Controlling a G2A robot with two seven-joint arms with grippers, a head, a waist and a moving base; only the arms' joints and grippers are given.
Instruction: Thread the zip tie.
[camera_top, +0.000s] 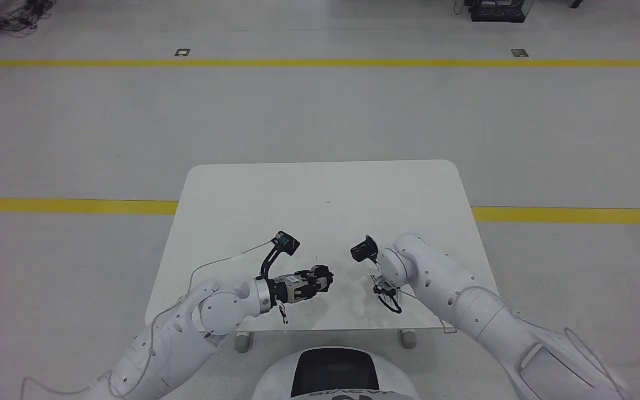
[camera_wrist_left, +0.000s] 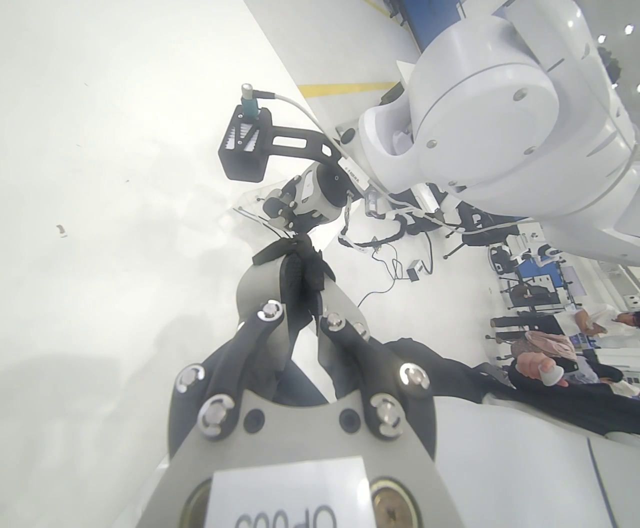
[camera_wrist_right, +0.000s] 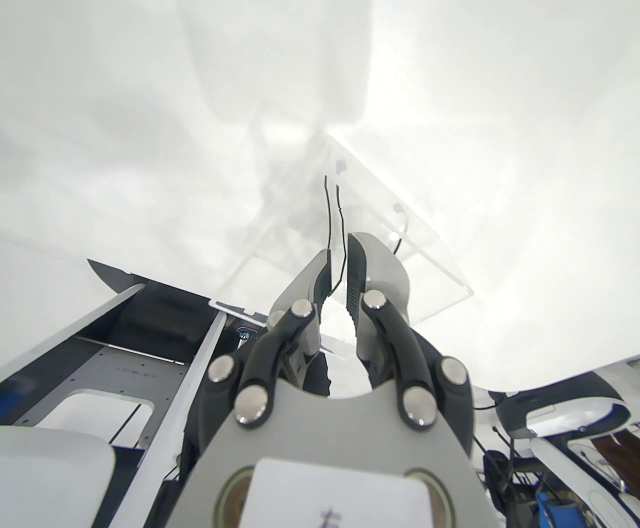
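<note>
Right gripper: Your right gripper (camera_wrist_right: 339, 246) is nearly shut around the zip tie. Its two fingers surround the thin black strands, leaving only a sliver between the pads.
Zip tie: The zip tie (camera_wrist_right: 328, 210) runs as two thin black strands from between those fingers onto the clear plate. You will find it over the near part of the table, between your two arms.
Clear plate: The clear plate (camera_wrist_right: 430, 255) is a transparent sheet with small holes, just beyond the right fingertips. Another short black strand sits at a hole near its edge. You cannot tell whether the plate rests on the table or is lifted off it.
Left gripper: Your left gripper (camera_wrist_left: 299, 260) has its fingers pressed together. A black strip (camera_wrist_left: 272, 251) pokes out sideways at the tips, and you cannot tell whether it belongs to the zip tie. The gripper points at the right gripper, close to it.
Table: On the white table (camera_top: 320, 195), both grippers sit toward the near edge, the left pointing sideways and the right straight down, near but apart.
</note>
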